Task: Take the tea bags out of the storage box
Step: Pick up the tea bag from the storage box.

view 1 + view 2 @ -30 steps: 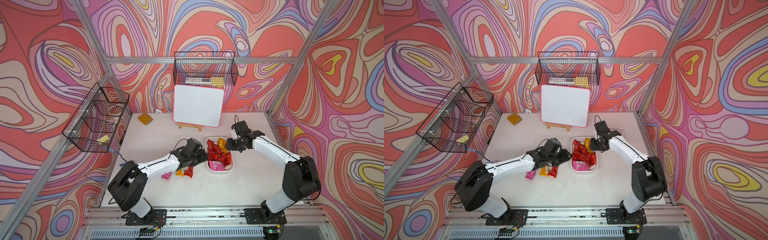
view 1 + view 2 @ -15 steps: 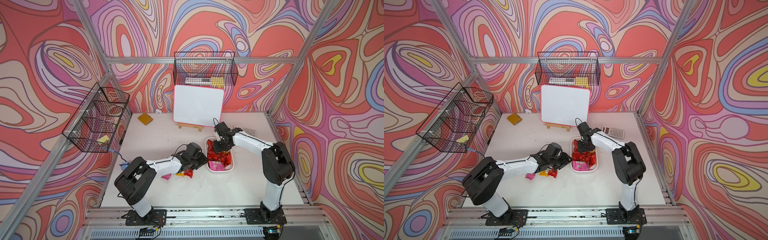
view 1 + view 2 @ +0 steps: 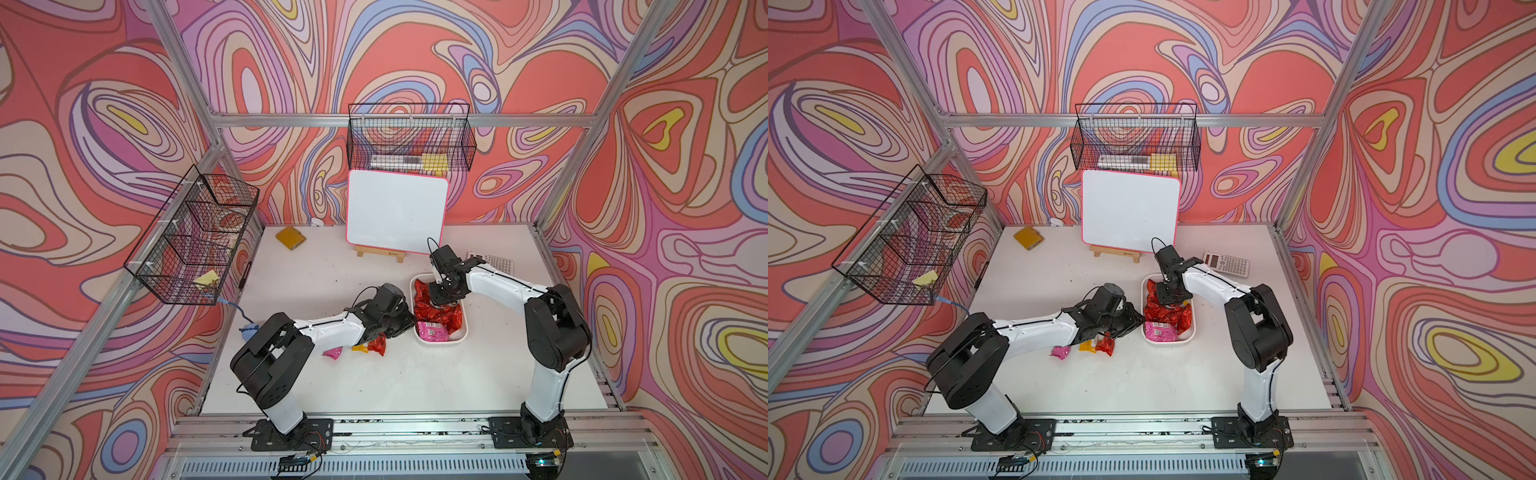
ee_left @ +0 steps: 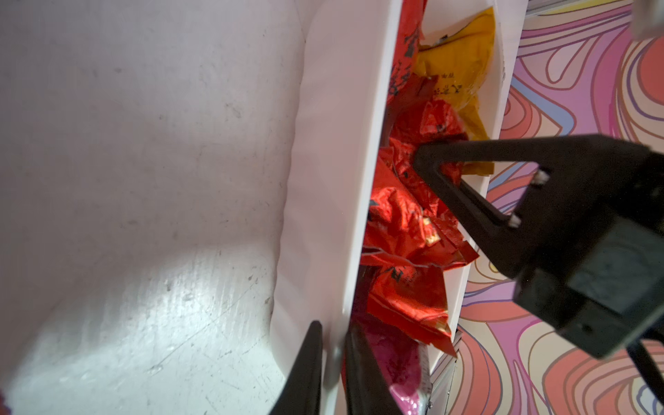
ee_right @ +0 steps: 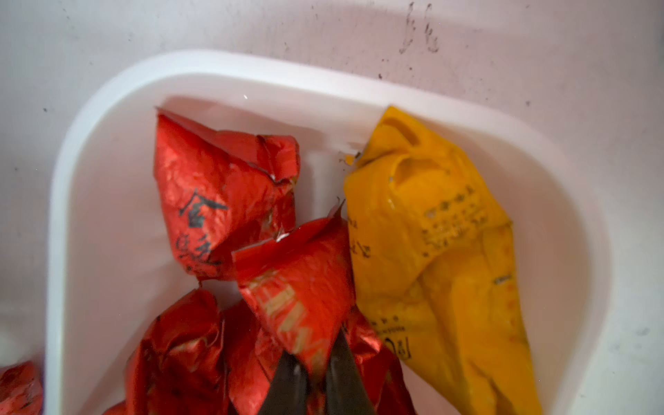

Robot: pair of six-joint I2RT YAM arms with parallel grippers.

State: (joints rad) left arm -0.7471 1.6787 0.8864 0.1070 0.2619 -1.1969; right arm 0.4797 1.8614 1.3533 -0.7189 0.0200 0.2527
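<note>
At the box [image 3: 440, 342] on the table [image 3: 374, 395]: two firm grips.
The left gripper [image 4: 333, 328] pinches the box wall; the right gripper [image 5: 316, 359] clamps a red tea bag [image 5: 298, 287] inside, among more tea bags [image 3: 436, 313]; three loose sachets [image 3: 377, 345] lie alongside.

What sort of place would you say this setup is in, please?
Most likely a lab robot test cell: a left arm and right arm bolted to a front rail, an aluminium frame holding swirl-printed walls, and staged props like a whiteboard and a wire basket.
</note>
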